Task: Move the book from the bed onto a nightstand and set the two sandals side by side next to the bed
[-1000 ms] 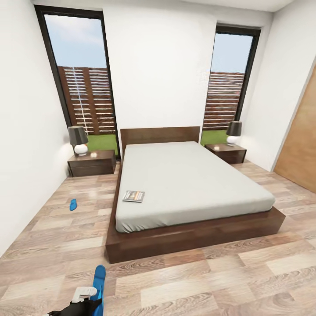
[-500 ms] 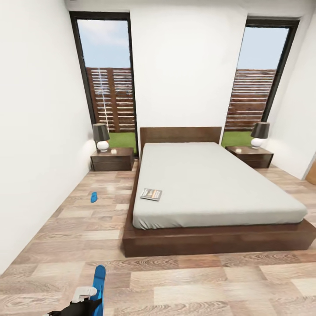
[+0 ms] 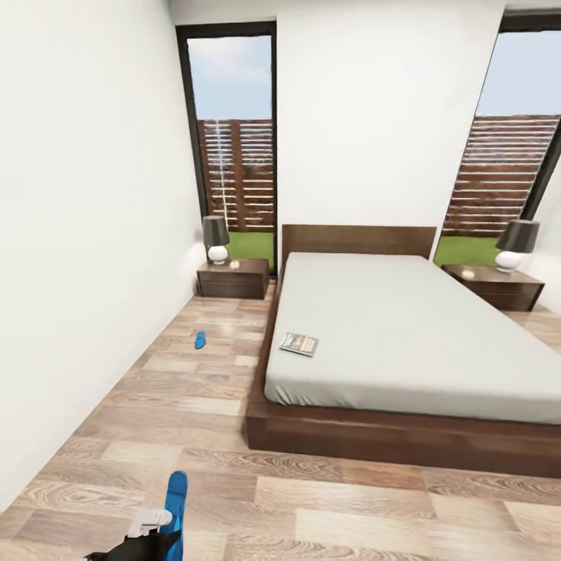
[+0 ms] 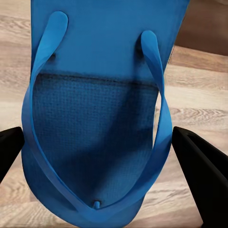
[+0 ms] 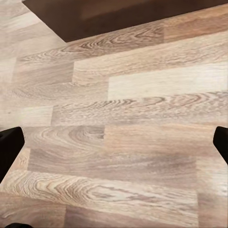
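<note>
left hand (image 4: 102, 142) pinching one sandal (image 4: 95, 109) | other sandal (image 3: 200, 340) mid-left on floor | book (image 3: 300, 344) on bed (image 3: 405, 335) | right hand (image 5: 114, 142) spread

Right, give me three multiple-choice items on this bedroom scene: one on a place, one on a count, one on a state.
1. Where does the book lie?
A. on the bed's near corner by the floor sandal
B. on a nightstand
C. on the floor

2. How many lamps stand on the nightstands?
A. one
B. two
C. three

3. What does the left tool have between its fingers?
A. nothing
B. the book
C. a blue sandal

Answers: 1 A, the book rests on the grey mattress near its edge. 2 B, one lamp on the left nightstand, another lamp on the right nightstand. 3 C, the left wrist view shows the sandal between the black fingers.
</note>
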`<state>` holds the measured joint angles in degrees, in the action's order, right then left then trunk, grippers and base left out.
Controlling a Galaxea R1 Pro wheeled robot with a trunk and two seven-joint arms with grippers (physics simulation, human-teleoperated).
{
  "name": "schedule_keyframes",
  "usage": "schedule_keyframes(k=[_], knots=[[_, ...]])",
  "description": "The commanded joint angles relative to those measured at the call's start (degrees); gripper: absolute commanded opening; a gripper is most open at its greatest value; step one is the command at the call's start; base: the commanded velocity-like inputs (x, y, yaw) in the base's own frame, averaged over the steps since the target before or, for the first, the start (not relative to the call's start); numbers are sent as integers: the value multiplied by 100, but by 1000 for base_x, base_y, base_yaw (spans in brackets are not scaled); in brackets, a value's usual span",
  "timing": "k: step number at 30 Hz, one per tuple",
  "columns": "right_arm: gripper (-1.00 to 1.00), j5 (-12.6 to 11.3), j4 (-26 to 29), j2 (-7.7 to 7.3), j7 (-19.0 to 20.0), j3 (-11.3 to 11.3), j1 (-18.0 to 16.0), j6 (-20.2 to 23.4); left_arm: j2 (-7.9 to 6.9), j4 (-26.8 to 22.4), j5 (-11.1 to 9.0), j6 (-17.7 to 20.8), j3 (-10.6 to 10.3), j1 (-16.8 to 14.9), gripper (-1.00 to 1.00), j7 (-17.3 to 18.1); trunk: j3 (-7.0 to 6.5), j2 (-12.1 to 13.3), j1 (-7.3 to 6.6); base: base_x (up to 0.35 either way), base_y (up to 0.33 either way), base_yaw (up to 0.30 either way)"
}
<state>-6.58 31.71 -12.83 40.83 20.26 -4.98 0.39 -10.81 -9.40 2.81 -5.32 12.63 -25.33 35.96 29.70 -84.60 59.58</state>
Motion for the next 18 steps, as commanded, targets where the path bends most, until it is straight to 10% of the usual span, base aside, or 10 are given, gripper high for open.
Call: schedule_keyframes(k=[1, 12, 18], knots=[[100, -27, -5, 0, 31, 13, -3, 4, 0, 8, 26, -31, 29, -7, -100, 16, 8, -3, 0, 0, 0, 286], [100, -36, -16, 0, 21, 13, -3, 4, 114, 8, 131, -25, 5, -7, -100, -299, 36, -3, 0, 0, 0, 286], [100, -36, -32, 0, 28, 13, -3, -3, 123, 505, 1269, -225, -154, 16, -100, -972, 52, -3, 0, 0, 0, 286]])
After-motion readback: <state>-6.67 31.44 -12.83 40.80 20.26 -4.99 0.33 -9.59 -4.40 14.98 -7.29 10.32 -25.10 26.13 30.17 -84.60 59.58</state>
